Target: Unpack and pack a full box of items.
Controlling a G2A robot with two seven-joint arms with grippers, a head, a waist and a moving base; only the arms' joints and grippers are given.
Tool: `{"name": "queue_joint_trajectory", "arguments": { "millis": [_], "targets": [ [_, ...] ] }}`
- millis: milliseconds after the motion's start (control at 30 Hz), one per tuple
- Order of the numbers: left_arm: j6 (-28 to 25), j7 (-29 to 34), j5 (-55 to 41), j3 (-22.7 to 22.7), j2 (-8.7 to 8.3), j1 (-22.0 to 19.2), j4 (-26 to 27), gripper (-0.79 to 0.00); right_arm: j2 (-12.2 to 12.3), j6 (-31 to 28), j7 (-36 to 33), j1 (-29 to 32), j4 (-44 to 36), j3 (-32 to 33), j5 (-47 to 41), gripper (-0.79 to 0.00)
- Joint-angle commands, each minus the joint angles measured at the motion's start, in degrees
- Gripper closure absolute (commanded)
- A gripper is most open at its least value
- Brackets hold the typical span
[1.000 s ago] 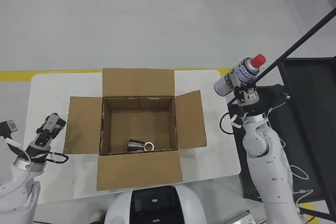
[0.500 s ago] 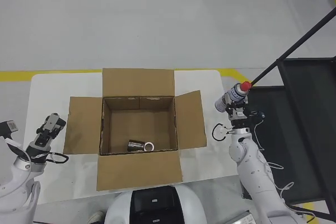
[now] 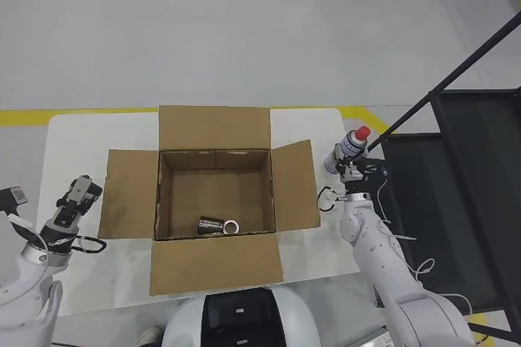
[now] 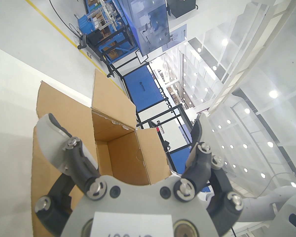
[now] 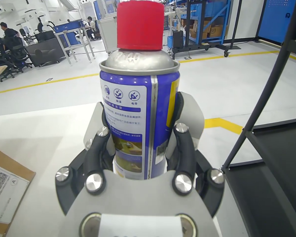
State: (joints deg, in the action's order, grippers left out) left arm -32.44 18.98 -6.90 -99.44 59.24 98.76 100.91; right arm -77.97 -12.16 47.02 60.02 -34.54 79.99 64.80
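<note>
Fingers (image 5: 190, 114) of right gripper (image 5: 141, 117) clamp spray can (image 5: 138, 87) low on its body, above table's (image 3: 78, 139) right edge near far corner, beside box (image 3: 214, 130). Left gripper (image 4: 123, 124) spread wide, empty. Can judged rigid, smooth, likely slippery, moderately heavy; a mid-body hold looks steadier.

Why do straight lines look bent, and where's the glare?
Left wrist view: wide lens bows lines; ceiling lights glare behind the left end effector. Top view: the brown cardboard box shades its floor. Right wrist view: the red-capped blue spray can, evenly lit.
</note>
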Motion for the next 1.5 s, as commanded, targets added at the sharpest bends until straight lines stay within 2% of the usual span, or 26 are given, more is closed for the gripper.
{"name": "queue_joint_trajectory", "arguments": {
  "millis": [0,233,567,633,667,700,733,967,1167,1367,1467],
  "targets": [
    [0.00,0.00,0.00,0.00,0.00,0.00,0.00,-0.785,-0.33,0.07,0.52,-1.48,2.84,-0.56,-0.18,0.000],
    [0.00,0.00,0.00,0.00,0.00,0.00,0.00,-0.785,-1.32,0.52,1.45,-4.66,9.37,-2.32,0.01,0.000],
    [0.00,0.00,0.00,0.00,0.00,0.00,0.00,-0.785,-1.98,0.85,4.05,-6.13,14.14,-3.49,0.34,0.000],
    [0.00,0.00,0.00,0.00,0.00,0.00,0.00,-0.785,-2.06,0.45,4.79,-5.93,14.44,-3.53,0.03,-0.345],
    [0.00,0.00,0.00,0.00,0.00,0.00,0.00,-0.785,-2.09,0.27,5.11,-5.80,14.48,-3.62,0.08,-0.437],
    [0.00,0.00,0.00,0.00,0.00,0.00,0.00,-0.785,-2.11,0.12,5.50,-5.64,14.45,-3.73,0.20,-0.637],
    [0.00,0.00,0.00,0.00,0.00,0.00,0.00,-0.785,-2.12,0.12,5.94,-5.45,14.41,-3.87,0.44,-0.785],
    [0.00,0.00,0.00,0.00,0.00,0.00,0.00,-0.785,-2.03,0.27,8.36,-4.56,12.99,-4.42,1.63,-0.785],
    [0.00,0.00,0.00,0.00,0.00,0.00,0.00,-0.785,-1.27,0.56,12.68,-3.20,8.70,-3.56,2.30,-0.785],
    [0.00,0.00,0.00,0.00,0.00,0.00,0.00,-0.785,0.62,3.02,15.66,0.71,-1.05,-0.39,3.92,-0.785],
    [0.00,0.00,0.00,0.00,0.00,0.00,0.00,-0.785,1.76,3.96,13.95,3.94,-9.24,2.26,4.43,-0.785]
  ]
}}
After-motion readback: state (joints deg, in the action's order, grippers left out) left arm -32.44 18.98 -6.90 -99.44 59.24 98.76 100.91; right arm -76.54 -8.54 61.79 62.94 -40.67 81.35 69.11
